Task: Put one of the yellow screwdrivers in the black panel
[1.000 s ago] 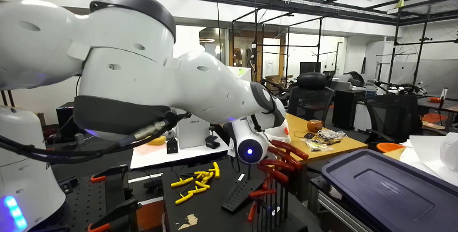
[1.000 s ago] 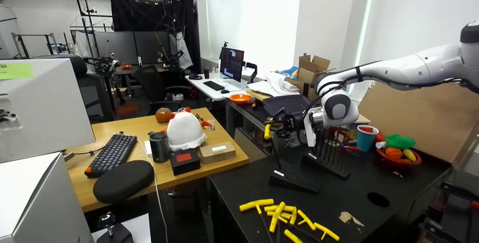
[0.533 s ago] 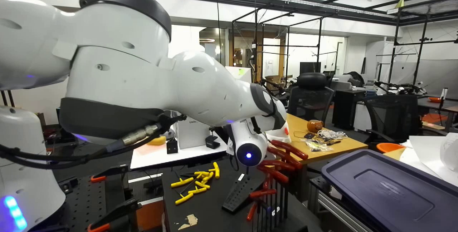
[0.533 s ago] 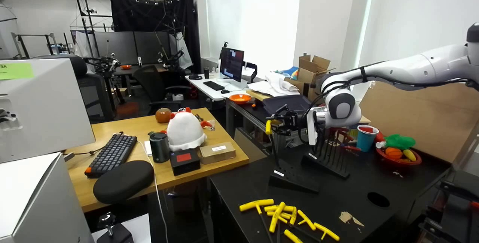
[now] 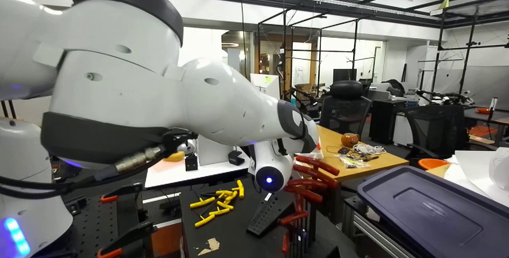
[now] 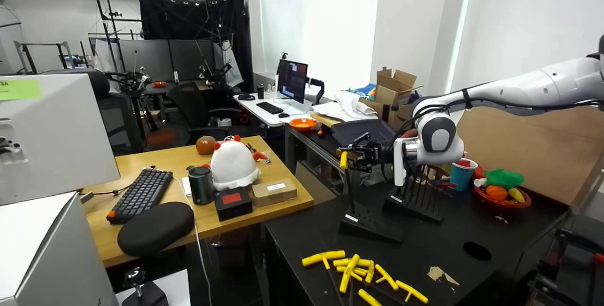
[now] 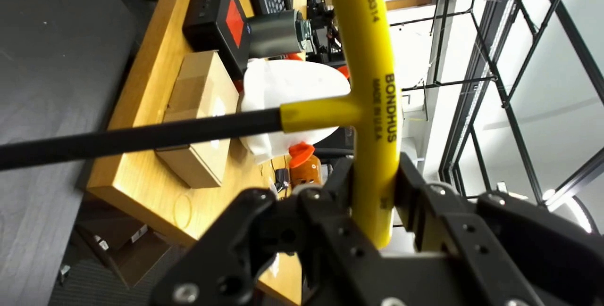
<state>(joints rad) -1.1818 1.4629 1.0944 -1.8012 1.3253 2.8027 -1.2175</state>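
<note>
Yellow screwdriver (image 7: 373, 94), T-shaped, is off the table, clamped in the gripper (image 7: 374, 174): jaws pinch one end of the crossbar (image 7: 361, 23), other end stands free. Shaft (image 7: 212, 130) hangs down, slightly tilted, lower end by the upper part of the holed black panel (image 5: 267, 215); can't tell if it touches or has entered a hole. Target prob. this panel, going by where the shaft hangs, tho task words could also fit the black rack (image 6: 413, 211) w/ red handles (image 5: 306, 193) just beside it. Handling, my guess: fairly light, stiff thru & thru, metal shaft, plastic-type coat on the handle; tough, not fragile. Coat looks smooth, a bit glossy, round in section, so poss. rolls in the grip under side load. Hold is off-centre vs. the shaft joint & shaft is a long lever: any knock at the tip will prob. twist the bar. Better hold: mid-bar, over the joint, so push runs straight down; same for the other yellow screwdrivers (image 6: 350, 273) lying bunched on the black table (image 6: 415, 254). W/ present hold, go down slow, light force, watch for swing.
</note>
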